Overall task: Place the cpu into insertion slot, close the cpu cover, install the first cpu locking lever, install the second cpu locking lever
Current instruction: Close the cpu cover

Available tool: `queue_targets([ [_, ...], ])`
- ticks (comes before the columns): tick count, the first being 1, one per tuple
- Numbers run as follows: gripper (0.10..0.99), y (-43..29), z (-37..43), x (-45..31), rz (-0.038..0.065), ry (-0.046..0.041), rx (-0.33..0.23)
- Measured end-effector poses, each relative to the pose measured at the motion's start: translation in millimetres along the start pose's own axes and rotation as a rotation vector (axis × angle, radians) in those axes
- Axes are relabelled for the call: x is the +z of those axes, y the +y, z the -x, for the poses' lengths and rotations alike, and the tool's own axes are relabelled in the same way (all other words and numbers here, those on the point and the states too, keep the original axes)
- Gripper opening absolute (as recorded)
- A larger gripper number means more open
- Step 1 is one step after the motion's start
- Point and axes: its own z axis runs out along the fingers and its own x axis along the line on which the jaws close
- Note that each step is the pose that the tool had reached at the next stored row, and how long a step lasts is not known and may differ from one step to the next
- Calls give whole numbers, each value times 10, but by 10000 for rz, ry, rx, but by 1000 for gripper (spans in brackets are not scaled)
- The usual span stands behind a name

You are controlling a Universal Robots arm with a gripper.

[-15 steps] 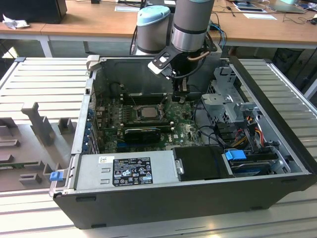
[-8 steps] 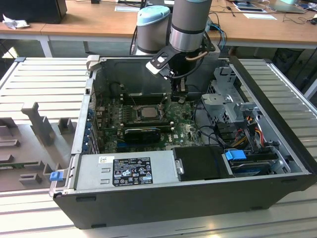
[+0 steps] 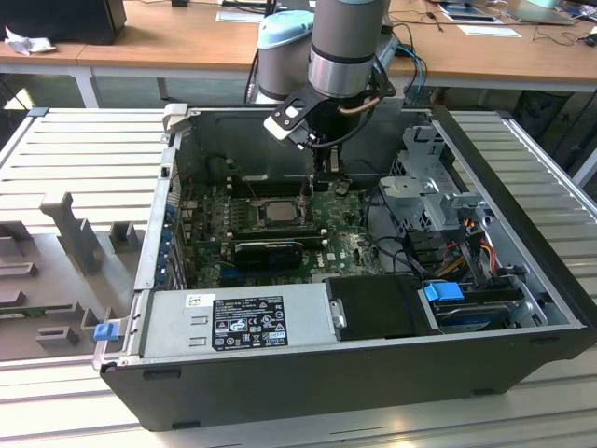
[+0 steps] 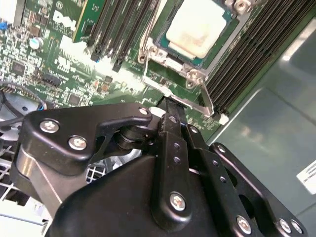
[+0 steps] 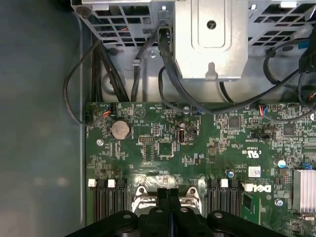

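Claw (image 4: pixel 170 104): I'm seeing its fingers (image 5: pixel 162 197) pressing together, gripping nothing. A closed tip suits nudging, I'd judge.
Cpu (image 4: pixel 197 24): lying flat in the insertion slot (image 4: pixel 174 60), pale face up.
Cpu cover (image 4: pixel 157 53): standing raised, beside the chip.
Locking lever (image 4: pixel 206 96): still to come, and I'm judging closing the raised cover beside the claw's tip the step in hand.

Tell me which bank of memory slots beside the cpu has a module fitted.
The bank with the green module standing at its outer edge; the opposite bank across the cpu holds only bare black slots.
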Motion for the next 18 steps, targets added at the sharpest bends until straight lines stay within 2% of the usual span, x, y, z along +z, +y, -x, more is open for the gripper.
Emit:
queue_targets([
  [1,106,-22,0,0,0,-1,1],
  [3,106,-124,0,0,0,0,1],
  [4,106,-150,0,1,0,1,1],
  [5,106,-167,0,5,1,2,0],
  [10,106,-200,6,139,-1,1,-22],
  [12,106,-234,8,164,-2,11,-37],
  [14,106,-376,8,172,-3,24,-58],
  [18,106,-516,6,176,-6,24,-106],
])
